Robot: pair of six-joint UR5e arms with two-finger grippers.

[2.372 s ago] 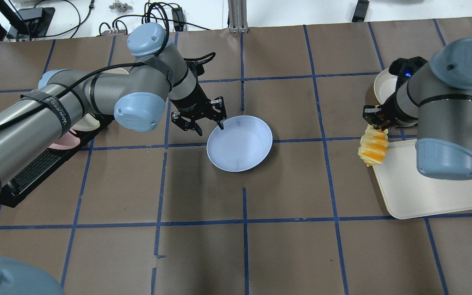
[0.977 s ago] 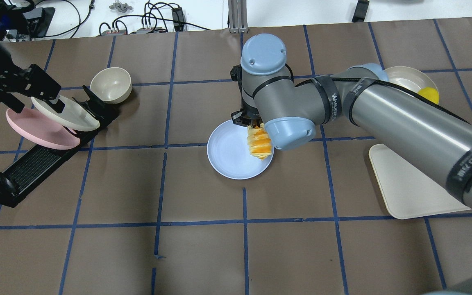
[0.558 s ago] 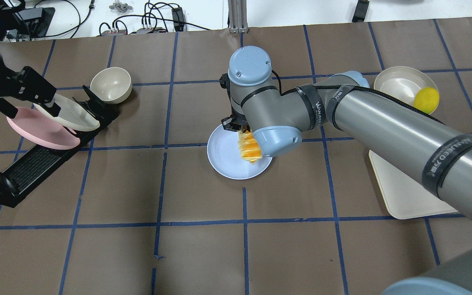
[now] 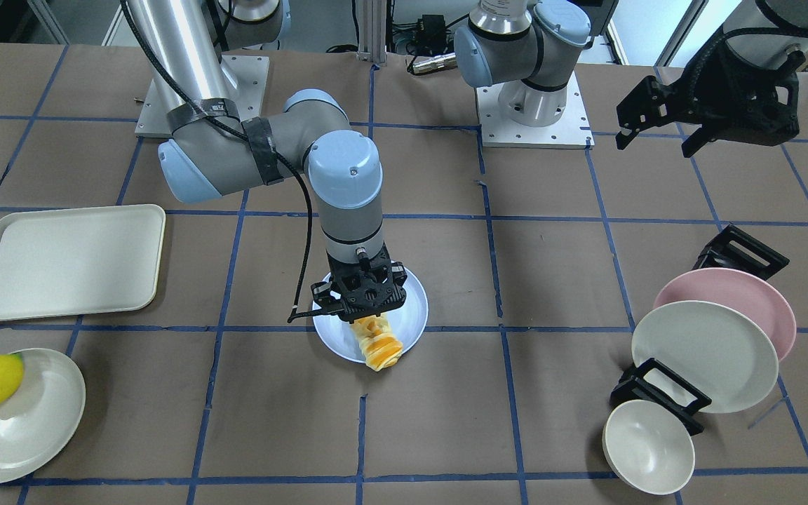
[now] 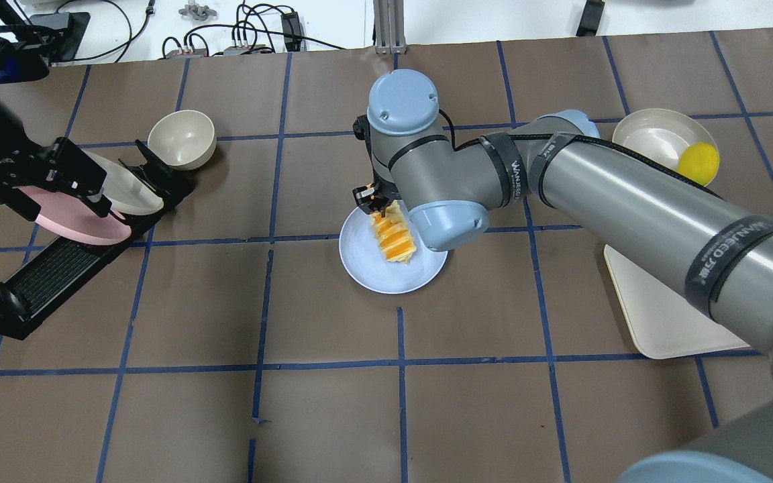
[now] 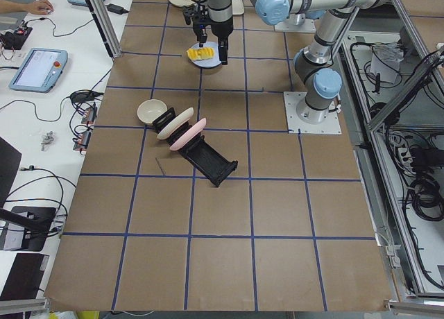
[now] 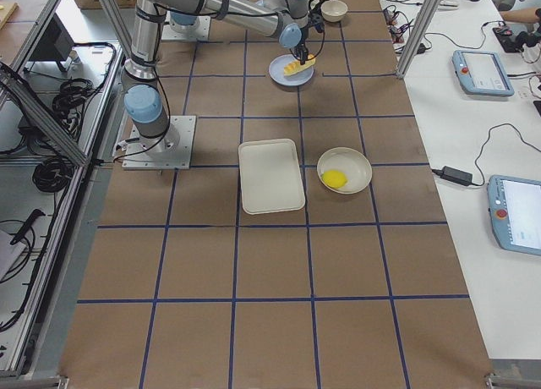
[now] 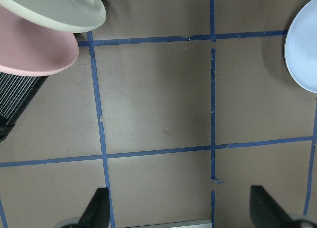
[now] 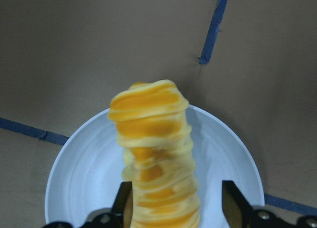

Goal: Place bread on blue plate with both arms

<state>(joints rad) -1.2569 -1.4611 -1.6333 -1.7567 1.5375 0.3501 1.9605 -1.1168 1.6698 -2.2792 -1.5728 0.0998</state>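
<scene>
The bread (image 5: pixel 393 235), a twisted orange and cream roll, hangs over the blue plate (image 5: pixel 366 272) at the table's middle, its lower end at the plate (image 4: pixel 414 308). My right gripper (image 5: pixel 372 200) is right above it. In the right wrist view the bread (image 9: pixel 156 153) is blurred. It touches one finger (image 9: pixel 121 203), and a gap shows at the other finger (image 9: pixel 233 203), so the jaws stand open. My left gripper (image 5: pixel 68 204) is open and empty, high over the plate rack, far left of the plate (image 8: pixel 304 54).
A black rack (image 5: pixel 58 268) holds a pink plate (image 5: pixel 78 228) and a cream plate (image 5: pixel 128 194). A cream bowl (image 5: pixel 182 139) sits behind it. A cream tray (image 5: pixel 661 315) lies at the right. A white dish (image 5: pixel 648 141) holds a yellow lemon (image 5: pixel 698 163).
My right arm carried the bread from the tray to over the blue plate, then shifted a little left. My left gripper left the plate's rim and drew back over the rack.
</scene>
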